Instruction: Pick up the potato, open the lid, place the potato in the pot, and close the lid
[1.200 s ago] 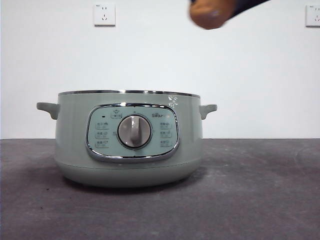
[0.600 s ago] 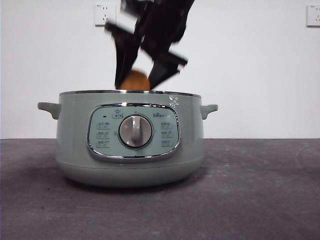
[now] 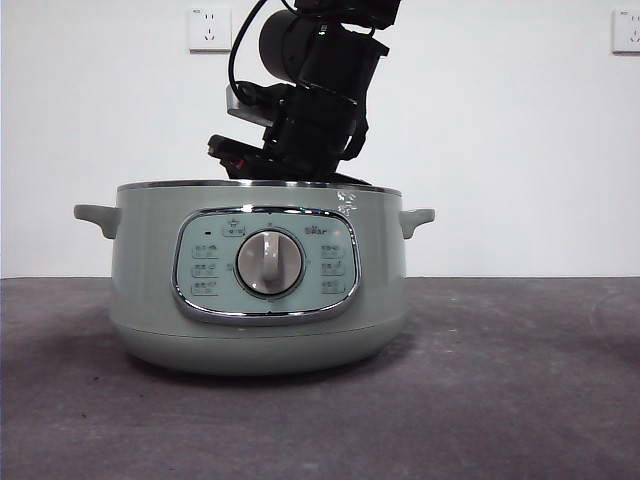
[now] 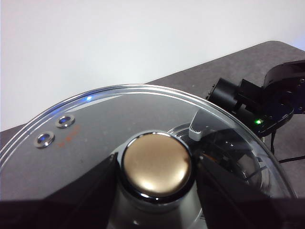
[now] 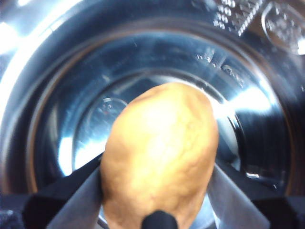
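The sage-green pot (image 3: pixel 258 290) stands open on the table, with no lid on it. My right arm (image 3: pixel 310 100) reaches down into it from above, and its jaws are hidden behind the rim in the front view. In the right wrist view my right gripper (image 5: pixel 155 191) is shut on the orange-brown potato (image 5: pixel 159 148), held inside the pot's shiny steel bowl (image 5: pixel 248 105). In the left wrist view my left gripper (image 4: pixel 157 191) is shut on the knob (image 4: pixel 157 164) of the glass lid (image 4: pixel 95 119), held away from the pot.
The pot sits on a dark grey table (image 3: pixel 520 380) before a white wall with two sockets (image 3: pixel 208 28) (image 3: pixel 626 30). The left wrist view shows the right arm (image 4: pixel 267 105) beyond the lid's rim.
The right arm came in from the upper right with the potato and lowered it past the pot's rim. The potato no longer shows in the front view.
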Action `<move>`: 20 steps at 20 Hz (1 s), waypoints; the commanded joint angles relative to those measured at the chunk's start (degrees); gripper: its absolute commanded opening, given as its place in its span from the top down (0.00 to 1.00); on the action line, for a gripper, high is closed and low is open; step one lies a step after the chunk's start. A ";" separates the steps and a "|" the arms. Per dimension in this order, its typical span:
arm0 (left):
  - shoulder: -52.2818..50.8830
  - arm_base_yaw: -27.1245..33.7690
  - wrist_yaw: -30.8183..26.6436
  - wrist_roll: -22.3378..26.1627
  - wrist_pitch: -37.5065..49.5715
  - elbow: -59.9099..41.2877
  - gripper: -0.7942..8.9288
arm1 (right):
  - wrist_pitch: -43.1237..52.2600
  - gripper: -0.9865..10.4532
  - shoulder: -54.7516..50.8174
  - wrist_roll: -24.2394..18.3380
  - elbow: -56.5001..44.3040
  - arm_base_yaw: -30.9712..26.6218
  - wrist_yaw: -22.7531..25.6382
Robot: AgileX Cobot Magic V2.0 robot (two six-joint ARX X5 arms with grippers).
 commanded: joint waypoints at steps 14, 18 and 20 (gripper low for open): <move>11.28 0.02 3.34 0.26 11.52 0.59 0.93 | -11.30 0.48 -30.62 2.97 0.28 -3.08 15.19; 18.88 0.02 8.09 0.24 15.58 0.59 0.93 | -13.44 0.48 -41.35 5.38 0.28 -6.49 15.19; 23.08 -0.02 10.32 0.04 16.98 0.57 0.93 | -14.93 0.48 -45.86 5.60 0.28 -7.80 15.21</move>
